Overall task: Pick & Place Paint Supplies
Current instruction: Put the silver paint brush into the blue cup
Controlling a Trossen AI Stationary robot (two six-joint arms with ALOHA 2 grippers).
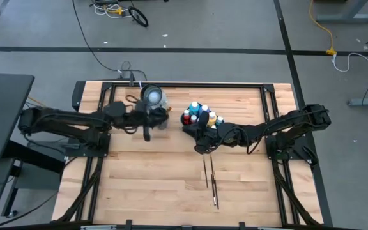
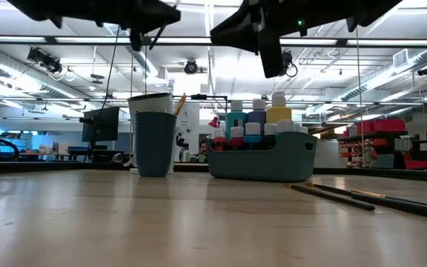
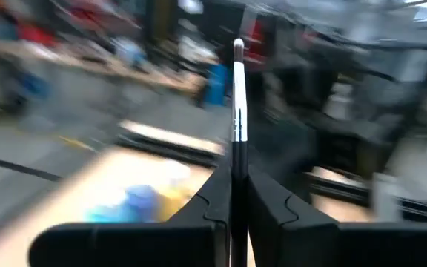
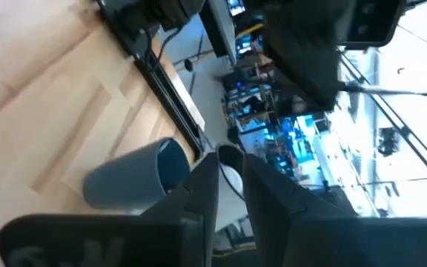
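You are holding a thin brush [image 3: 237, 111] pinched between the closed fingers of the left gripper [image 1: 148, 133], raised off the table just beside the dark blue cup [image 1: 152, 97], presumably because the cup is where brushes are meant to be standing; one wooden handle [image 2: 179, 104] is already poking out of its rim. Your right gripper [image 1: 200, 147] is hanging in the air next to the teal tray [image 2: 262, 163], fingers a narrow gap apart and gripping nothing, placed between the tray and the three brushes [image 1: 210, 181] lying loose on the wood, so it is likely heading for those. The paint bottles [image 1: 199, 114] are sitting upright and packed together in the tray, which looks like their finished spot. The left wrist view is smeared, and you are not seeing the held brush's lower end, which is out of the frame. In the high view the left gripper is covering part of the cup, and the cup's inside is not readable.
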